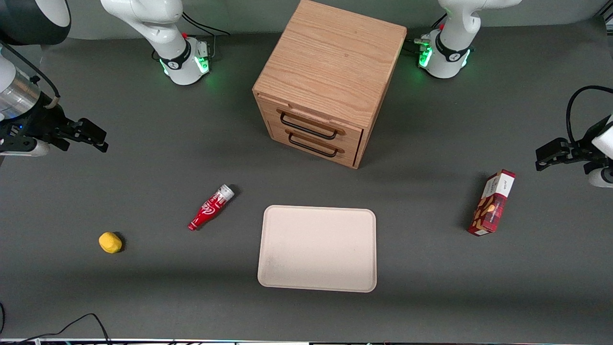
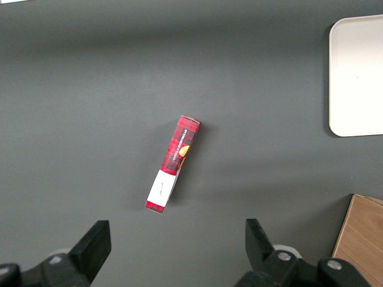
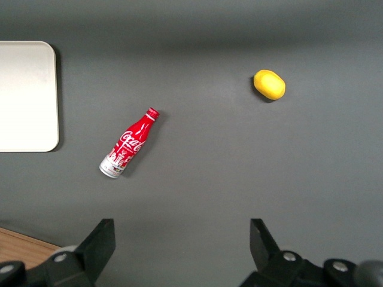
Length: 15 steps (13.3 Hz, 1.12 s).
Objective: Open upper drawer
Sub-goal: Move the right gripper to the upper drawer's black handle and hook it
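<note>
Over the worktop's working-arm end hangs the end effector.
Fingers apart, gripping nothing; upper drawer shut.

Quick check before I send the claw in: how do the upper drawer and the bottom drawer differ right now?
The upper drawer sits directly under the cabinet top; the bottom drawer sits beneath it, nearer the table. The upper handle shows farther from the front camera than the bottom handle. Both are shut, light oak, with black wire pulls. The claw, open, hangs toward the working arm's end, away from both.

Your gripper, fingers spread, above bare table; open path to upper drawer; bottle nearer the camera.
</note>
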Available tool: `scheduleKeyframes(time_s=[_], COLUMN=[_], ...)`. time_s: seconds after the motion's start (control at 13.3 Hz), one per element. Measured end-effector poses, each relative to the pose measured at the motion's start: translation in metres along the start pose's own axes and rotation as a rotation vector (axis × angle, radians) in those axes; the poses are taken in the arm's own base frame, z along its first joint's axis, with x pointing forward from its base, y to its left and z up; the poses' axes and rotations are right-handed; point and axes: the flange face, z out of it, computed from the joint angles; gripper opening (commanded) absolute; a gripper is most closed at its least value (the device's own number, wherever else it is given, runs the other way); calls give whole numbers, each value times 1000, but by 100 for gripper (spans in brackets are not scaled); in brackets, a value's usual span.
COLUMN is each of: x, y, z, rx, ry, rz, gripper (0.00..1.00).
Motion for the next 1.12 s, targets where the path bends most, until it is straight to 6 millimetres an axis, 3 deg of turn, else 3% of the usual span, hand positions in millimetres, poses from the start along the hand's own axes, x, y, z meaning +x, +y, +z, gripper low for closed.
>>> scheduleKeyframes(time_s=[0.38,0.53,0.67,0.82,1.12], x=[3,14,26,25,-8], y=[-1,-24,-80,-156,-286], z=[-5,-12,-17,-11,19], rx=[3,20,50,91,128], ry=[12,4,-28,-62,-89], rz=[-10,-65,-172,-312,-585], gripper=[100,100,100,100,100])
